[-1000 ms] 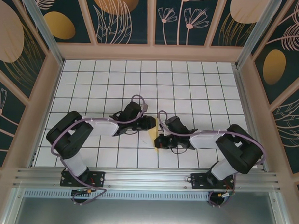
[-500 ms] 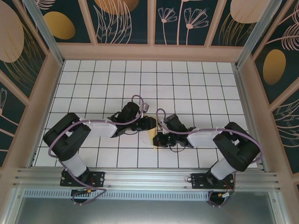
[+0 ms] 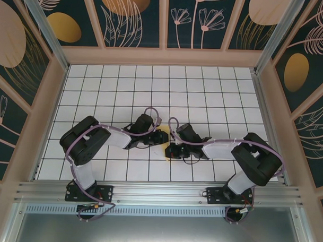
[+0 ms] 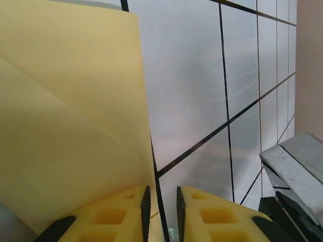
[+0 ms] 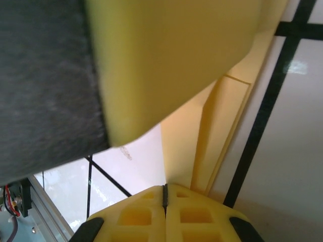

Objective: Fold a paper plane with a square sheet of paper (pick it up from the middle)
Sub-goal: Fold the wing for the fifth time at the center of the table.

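Yellow, thin: could tear or miscrease the square sheet of paper (image 4: 70,101) by tugging with left pincer (image 4: 161,194) barely parted, right pincer (image 5: 164,190) squeezed closed.

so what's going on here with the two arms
Both arms meet in the middle of the white tiled table over a thin pale-yellow sheet of paper, already partly folded. The left gripper sits at the paper's edge, fingers a narrow gap apart. The right gripper is shut where a folded flap reaches it; whether it pinches the paper is unclear. No finished plane yet.
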